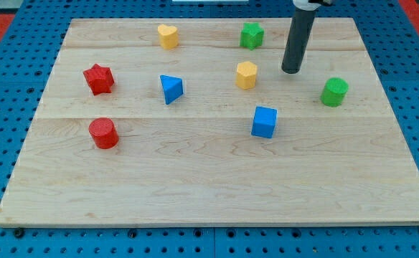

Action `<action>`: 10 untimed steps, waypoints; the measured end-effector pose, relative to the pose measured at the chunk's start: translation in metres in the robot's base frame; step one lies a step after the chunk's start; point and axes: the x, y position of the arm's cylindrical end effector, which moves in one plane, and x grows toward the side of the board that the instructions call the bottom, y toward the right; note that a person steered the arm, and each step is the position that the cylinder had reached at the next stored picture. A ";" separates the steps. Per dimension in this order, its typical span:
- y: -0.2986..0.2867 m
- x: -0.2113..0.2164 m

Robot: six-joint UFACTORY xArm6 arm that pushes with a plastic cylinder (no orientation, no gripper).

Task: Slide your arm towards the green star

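Note:
The green star [251,34] lies near the view's top, right of centre, on the wooden board [209,186]. My rod comes down from the view's top right; my tip [291,71] rests on the board, to the right of and below the green star, with a gap between them. A yellow hexagon block [246,74] sits to the left of my tip. A green cylinder [333,92] lies to the right of and a little below my tip.
A yellow heart-shaped block [168,36] lies at the top, left of centre. A red star [98,79] and a red cylinder [103,133] are at the left. A blue triangle [171,89] and a blue cube [264,122] lie mid-board.

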 end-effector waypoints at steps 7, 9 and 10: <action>-0.018 0.008; -0.031 0.009; 0.007 -0.053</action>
